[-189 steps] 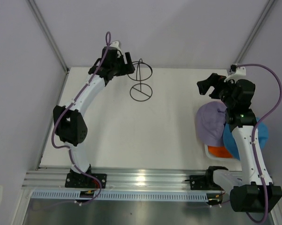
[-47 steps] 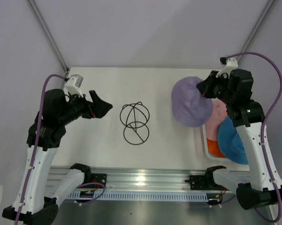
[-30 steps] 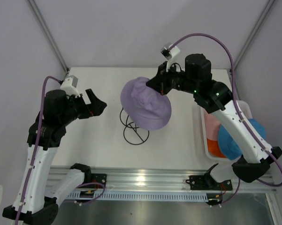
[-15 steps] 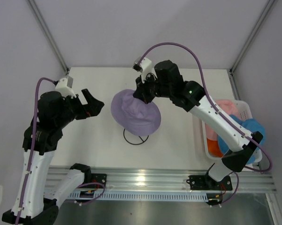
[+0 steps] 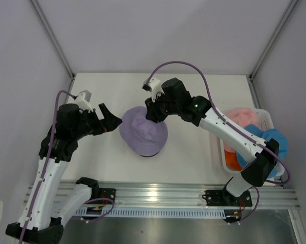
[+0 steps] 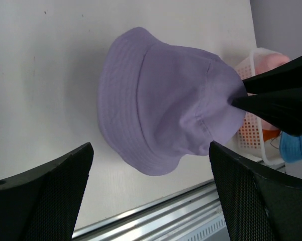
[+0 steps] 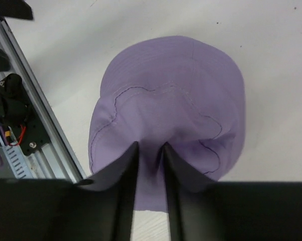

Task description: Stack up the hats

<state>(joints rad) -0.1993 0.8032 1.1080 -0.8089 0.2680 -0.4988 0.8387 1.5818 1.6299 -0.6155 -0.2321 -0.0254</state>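
The lavender hat [image 5: 142, 134] [image 6: 166, 110] [image 7: 171, 100] sits crown-up at the middle of the table and covers the wire stand. My right gripper [image 5: 152, 113] [image 7: 151, 146] is at its crown, jaws parted a little, with a gathered fold of fabric between the fingers [image 6: 271, 95]. My left gripper [image 5: 112, 120] [image 6: 149, 150] hovers wide open just left of the hat, holding nothing. The pink hat [image 5: 239, 116], blue hat [image 5: 269, 145] and orange hat [image 5: 234, 163] lie in the basket.
The white plastic basket [image 5: 265, 115] [image 6: 248, 135] stands at the table's right edge. Only a sliver of the black stand's base [image 5: 145, 155] shows under the hat. The aluminium rail [image 5: 158, 195] runs along the near edge.
My right arm carried the lavender hat leftward from the basket and lowered it over the stand. Its jaws have parted slightly. My left gripper moved closer to the hat.
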